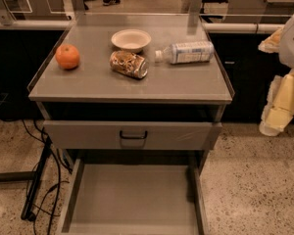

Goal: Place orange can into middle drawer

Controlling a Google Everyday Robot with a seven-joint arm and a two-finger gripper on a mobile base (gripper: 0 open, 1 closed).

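The orange can [129,64] lies on its side on the cabinet top [186,82], near the middle, with its shiny silver end facing right. The middle drawer [132,199] is pulled wide open below; its flat grey floor holds nothing. My gripper [273,125] hangs at the right edge of the view, beside the cabinet and above the level of its top. It is far to the right of the can and holds nothing that I can see.
On the cabinet top are a round orange fruit [67,56] at the left, a white bowl [131,39] behind the can and a clear plastic bottle [186,52] lying to its right. A drawer face with a black loop handle [133,135] sits above the open drawer. Cables [39,180] trail on the floor at the left.
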